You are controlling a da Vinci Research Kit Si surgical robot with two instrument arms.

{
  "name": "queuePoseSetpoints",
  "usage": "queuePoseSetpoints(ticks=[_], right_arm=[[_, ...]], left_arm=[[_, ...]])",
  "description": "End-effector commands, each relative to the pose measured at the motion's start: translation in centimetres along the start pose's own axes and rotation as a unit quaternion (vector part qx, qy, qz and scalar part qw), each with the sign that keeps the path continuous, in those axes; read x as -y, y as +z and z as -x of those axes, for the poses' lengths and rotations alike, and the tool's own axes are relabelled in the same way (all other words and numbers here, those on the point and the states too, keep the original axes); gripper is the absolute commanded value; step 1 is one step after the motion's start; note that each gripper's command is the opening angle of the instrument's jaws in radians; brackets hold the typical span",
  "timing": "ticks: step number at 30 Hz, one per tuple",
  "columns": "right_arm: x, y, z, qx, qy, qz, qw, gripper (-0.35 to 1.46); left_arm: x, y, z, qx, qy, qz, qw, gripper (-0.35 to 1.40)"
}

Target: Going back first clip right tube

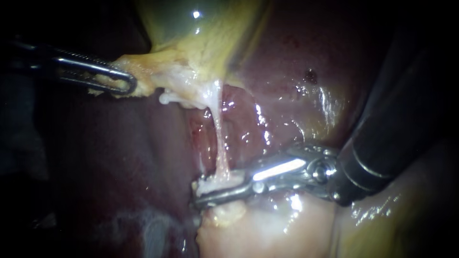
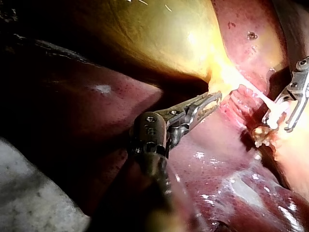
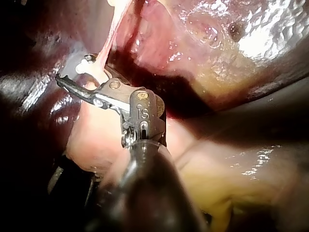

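The left tool reaches in from the left and is pinched shut on the ragged yellow fringe of the gallbladder. In the left wrist view the same tool has its jaws only a sliver apart, with their tips buried in that yellow edge of the gallbladder.

From the fringe a thin, pale tube runs toward the near side of the scene, taut and glistening, over the dark red liver. Only this one tube shows, so I cannot tell whether it is the right one.

The right tool comes in from the right, its dark shaft sloping down from the upper right, and lies across the foot of the tube. Its jaws are spread, and a gap shows between them. The left wrist view shows this most clearly: the two prongs of the right tool stand apart with the end of the tube between them.

A small white clip sits at the foot of the tube, inside that gap. In the right wrist view the clip lies just ahead of the right tool, where the tube comes down to it. I cannot tell whether the clip is closed round the tube.

Just nearer than the jaws lies a pale pink mound of tissue.
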Motion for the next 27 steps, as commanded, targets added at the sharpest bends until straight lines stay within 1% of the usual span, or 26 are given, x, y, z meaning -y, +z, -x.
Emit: queuePoseSetpoints(ticks=[1,3,6,9,10,12,15,16,18,19,23,24,25,26,27], right_arm=[[-0.01,-0.01,0.01,0.0,-0.01,0.0,1.0,0.49],[-0.01,-0.01,0.01,0.001,-0.034,0.0,0.9994,0.48],[-0.03,-0.01,0.0,0.0,-0.087,0.003,0.9962,0.47],[-0.07,-0.02,0.0,-0.004,-0.128,0.028,0.9914,0.49],[-0.1,-0.02,-0.01,-0.006,-0.144,0.04,0.9887,0.5],[-0.13,-0.04,-0.01,-0.009,-0.163,0.056,0.9851,0.5],[-0.18,-0.08,0.01,-0.012,-0.188,0.068,0.9798,0.5],[-0.2,-0.09,0.03,-0.013,-0.198,0.073,0.9773,0.5],[-0.22,-0.12,0.04,-0.013,-0.215,0.076,0.9737,0.5],[-0.23,-0.15,0.05,-0.012,-0.229,0.076,0.9704,0.5],[-0.26,-0.26,0.09,-0.007,-0.266,0.075,0.9609,0.5],[-0.27,-0.31,0.1,-0.006,-0.28,0.075,0.9569,0.5],[-0.27,-0.34,0.1,-0.005,-0.283,0.074,0.9562,0.5],[-0.28,-0.39,0.1,-0.004,-0.294,0.074,0.9529,0.5],[-0.28,-0.43,0.11,-0.003,-0.3,0.073,0.9512,0.5]], left_arm=[[0.0,0.0,0.0,0.0,0.0,0.001,1.0,-0.35],[0.0,0.0,0.0,0.0,0.0,0.001,1.0,-0.35],[0.0,0.0,0.0,0.0,0.0,0.001,1.0,-0.35],[0.0,0.0,0.0,0.0,0.0,0.001,1.0,-0.35],[0.0,0.0,0.0,0.0,0.0,0.001,1.0,-0.35],[0.0,0.0,0.01,0.0,0.0,0.001,1.0,-0.35],[0.0,0.01,0.01,0.0,0.0,0.001,1.0,-0.35],[0.0,0.01,0.01,0.001,0.0,0.002,1.0,-0.35],[0.0,0.01,0.01,0.001,0.0,0.002,1.0,-0.35],[-0.01,0.01,0.02,0.001,0.0,0.002,1.0,-0.35],[-0.01,0.01,0.02,0.001,0.0,0.002,1.0,-0.35],[-0.01,0.01,0.02,0.001,0.0,0.002,1.0,-0.35],[-0.01,0.01,0.02,0.001,0.0,0.002,1.0,-0.35],[-0.01,0.01,0.02,0.001,0.003,0.002,1.0,-0.35],[0.0,0.01,0.02,0.001,0.003,0.002,1.0,-0.35]])
